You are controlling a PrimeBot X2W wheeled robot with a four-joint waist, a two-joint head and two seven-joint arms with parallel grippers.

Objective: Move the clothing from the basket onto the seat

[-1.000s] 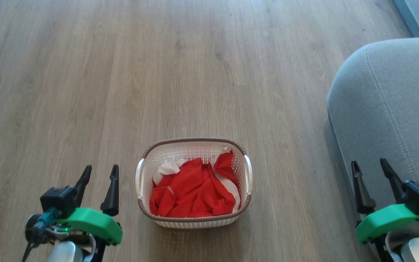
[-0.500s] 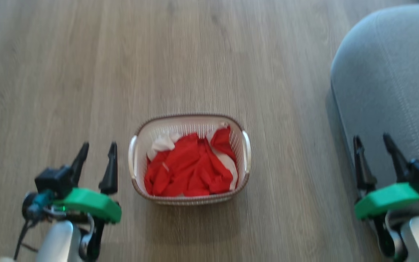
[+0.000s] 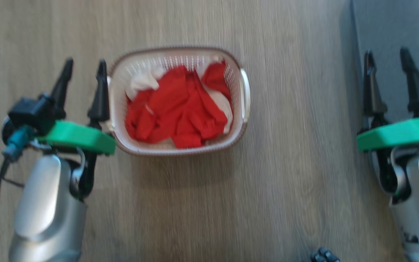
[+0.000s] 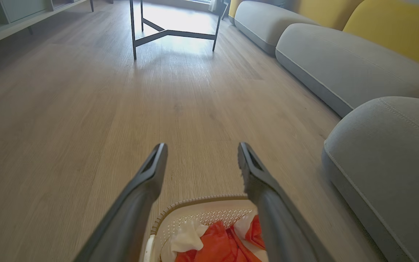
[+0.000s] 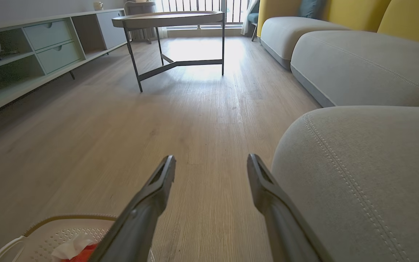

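The red clothing (image 3: 176,109) with white panels lies bunched inside the cream perforated basket (image 3: 180,152). The basket stands on the wooden floor (image 3: 286,163), well apart from the grey seat (image 3: 391,25) to the right. The left claw (image 3: 85,63) hovers just beside the basket's left rim, fingers spread and empty, and the right claw (image 3: 386,54) is likewise released and empty near the seat's edge.

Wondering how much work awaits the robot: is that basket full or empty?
Nearly full: crumpled red and white clothing covers most of the inside of the basket, bunched loosely rather than folded.
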